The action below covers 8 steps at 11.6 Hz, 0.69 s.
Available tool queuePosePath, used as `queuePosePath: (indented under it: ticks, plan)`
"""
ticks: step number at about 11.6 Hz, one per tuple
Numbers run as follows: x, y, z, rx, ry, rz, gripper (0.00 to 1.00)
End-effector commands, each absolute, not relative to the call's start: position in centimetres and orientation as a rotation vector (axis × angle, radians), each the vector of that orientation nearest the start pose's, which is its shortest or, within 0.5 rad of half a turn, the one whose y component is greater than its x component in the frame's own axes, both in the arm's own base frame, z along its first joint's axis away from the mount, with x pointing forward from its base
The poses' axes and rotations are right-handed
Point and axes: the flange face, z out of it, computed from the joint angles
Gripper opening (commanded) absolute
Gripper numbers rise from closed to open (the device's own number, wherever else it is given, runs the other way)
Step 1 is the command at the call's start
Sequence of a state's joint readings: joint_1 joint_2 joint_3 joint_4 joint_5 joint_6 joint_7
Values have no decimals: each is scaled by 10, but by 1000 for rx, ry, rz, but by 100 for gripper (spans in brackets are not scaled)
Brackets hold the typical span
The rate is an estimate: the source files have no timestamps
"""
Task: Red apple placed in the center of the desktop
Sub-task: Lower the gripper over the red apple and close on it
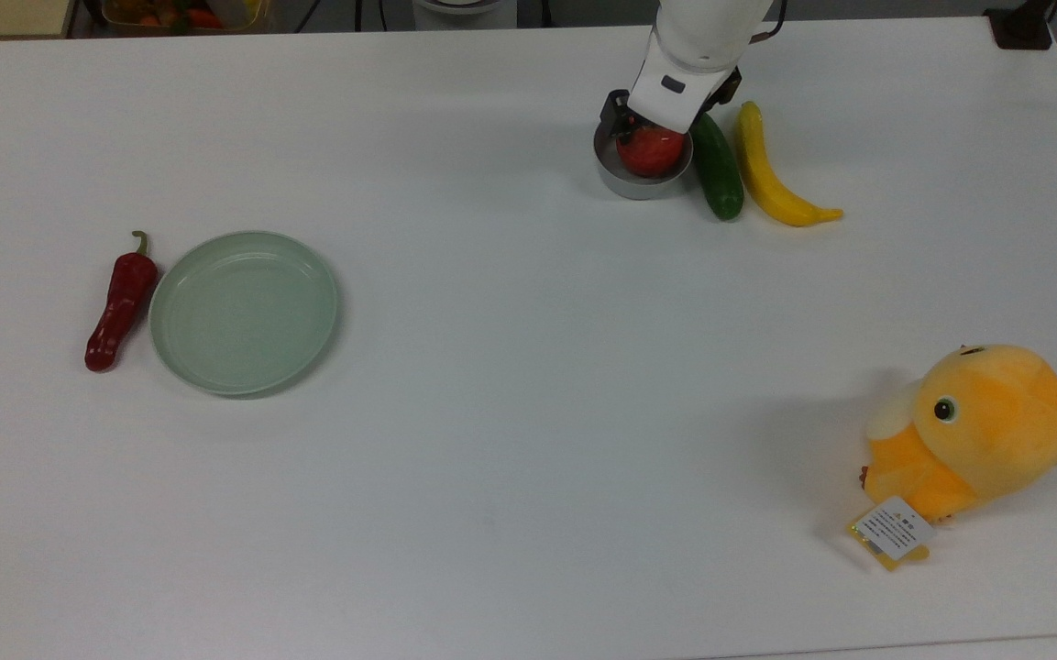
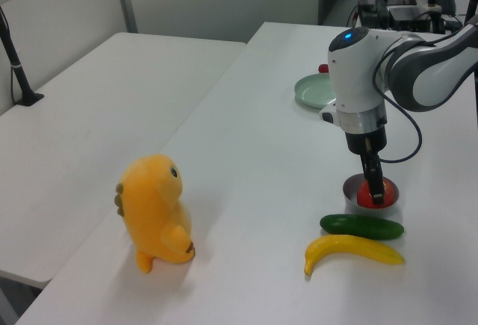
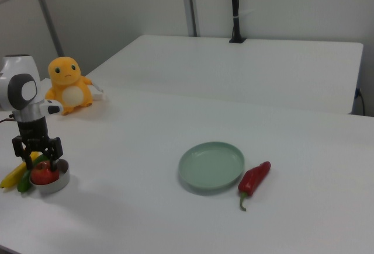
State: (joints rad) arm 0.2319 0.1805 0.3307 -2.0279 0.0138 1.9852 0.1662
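Sitting in a small grey metal bowl [image 1: 638, 179], the red apple [image 1: 649, 152] lies toward 1 o'clock on the desktop [image 1: 528, 367] in the top view, well away from the middle you want it in. Your gripper [image 3: 37, 159] is lowered over it with 1 finger on each side of the fruit in the right view; the fingers [image 3: 17, 149] are spread about as wide as the apple, but you cannot tell whether they press on it. Just beside the bowl, at its 3 o'clock in the top view, lies a green cucumber [image 1: 717, 165], and a banana [image 1: 771, 174] lies just past that. Well apart, toward 9 o'clock, you have a pale-green plate [image 1: 244, 312] with a red chili pepper [image 1: 120, 302] beside it. An orange plush toy [image 1: 973, 431] sits toward 4 o'clock.
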Motion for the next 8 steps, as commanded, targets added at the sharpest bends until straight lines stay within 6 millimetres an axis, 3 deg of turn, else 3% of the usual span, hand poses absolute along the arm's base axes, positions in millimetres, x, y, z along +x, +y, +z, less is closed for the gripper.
queuePosePath:
  ticks: [1,5,8]
  plan:
    - [469,298,346,-3111,-614,315,21]
    - [469,298,349,-3112,-614,308,20]
    - [468,297,367,-3120,-609,272,20]
